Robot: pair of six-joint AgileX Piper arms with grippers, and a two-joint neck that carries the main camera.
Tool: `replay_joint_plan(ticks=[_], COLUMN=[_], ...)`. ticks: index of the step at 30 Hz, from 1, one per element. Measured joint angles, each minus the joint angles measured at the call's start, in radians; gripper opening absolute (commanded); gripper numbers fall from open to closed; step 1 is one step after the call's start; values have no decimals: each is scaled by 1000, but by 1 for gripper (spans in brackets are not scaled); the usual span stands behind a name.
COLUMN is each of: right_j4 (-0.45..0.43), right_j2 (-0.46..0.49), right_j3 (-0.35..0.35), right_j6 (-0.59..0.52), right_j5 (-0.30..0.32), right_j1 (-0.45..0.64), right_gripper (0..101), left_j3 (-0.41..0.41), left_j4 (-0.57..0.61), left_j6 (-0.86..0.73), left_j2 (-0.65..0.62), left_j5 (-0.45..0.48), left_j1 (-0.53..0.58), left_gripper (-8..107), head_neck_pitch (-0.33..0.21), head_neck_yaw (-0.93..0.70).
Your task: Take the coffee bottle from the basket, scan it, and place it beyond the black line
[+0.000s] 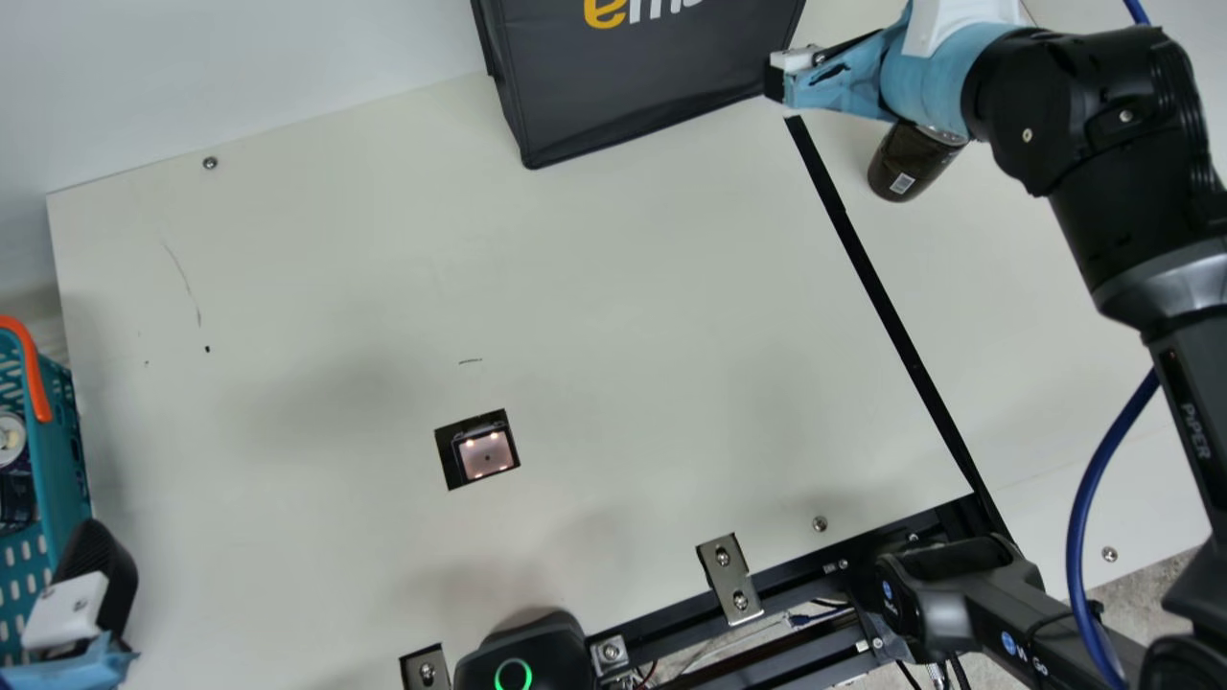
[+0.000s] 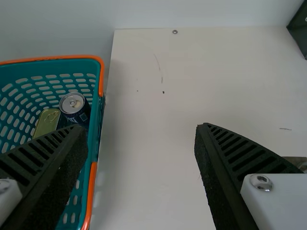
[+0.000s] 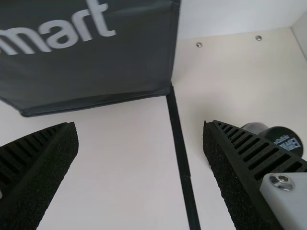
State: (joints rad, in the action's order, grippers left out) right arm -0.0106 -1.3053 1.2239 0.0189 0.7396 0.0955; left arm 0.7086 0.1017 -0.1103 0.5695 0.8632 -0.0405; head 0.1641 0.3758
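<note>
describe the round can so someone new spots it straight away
Find the teal basket with orange trim beside the table. Inside stands a dark can with a silver top; its round shape sets it apart from the gold tin next to it.

And the left gripper [image 1: 67, 610] is spreading its two ribbed fingers [image 2: 230, 158] wide, nothing sitting between them! One is crossing in front of the teal basket [image 2: 96, 129], the other is hanging over the table [image 2: 148, 143]. Inside the basket, a dark can [image 2: 74, 105] is showing its silver top, and a gold tin [image 2: 46, 122] is resting right beside it.
</note>
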Motion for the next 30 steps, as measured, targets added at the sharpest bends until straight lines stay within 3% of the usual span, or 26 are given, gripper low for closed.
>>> replay_joint_plan(ticks=[17, 30], right_j4=[-57, -89], right_j2=[109, 194], right_j3=[-44, -57], right_j6=[99, 131], right_j5=[37, 90], right_j1=[-171, -232], right_gripper=[91, 91], left_j3=[0, 0], left_j4=[0, 0], left_j6=[0, 0], left_j2=[0, 0], left_j5=[0, 0], left_j1=[0, 0], left_gripper=[90, 90], head_neck_pitch=[0, 0], head_neck_yaw=[-2, -2])
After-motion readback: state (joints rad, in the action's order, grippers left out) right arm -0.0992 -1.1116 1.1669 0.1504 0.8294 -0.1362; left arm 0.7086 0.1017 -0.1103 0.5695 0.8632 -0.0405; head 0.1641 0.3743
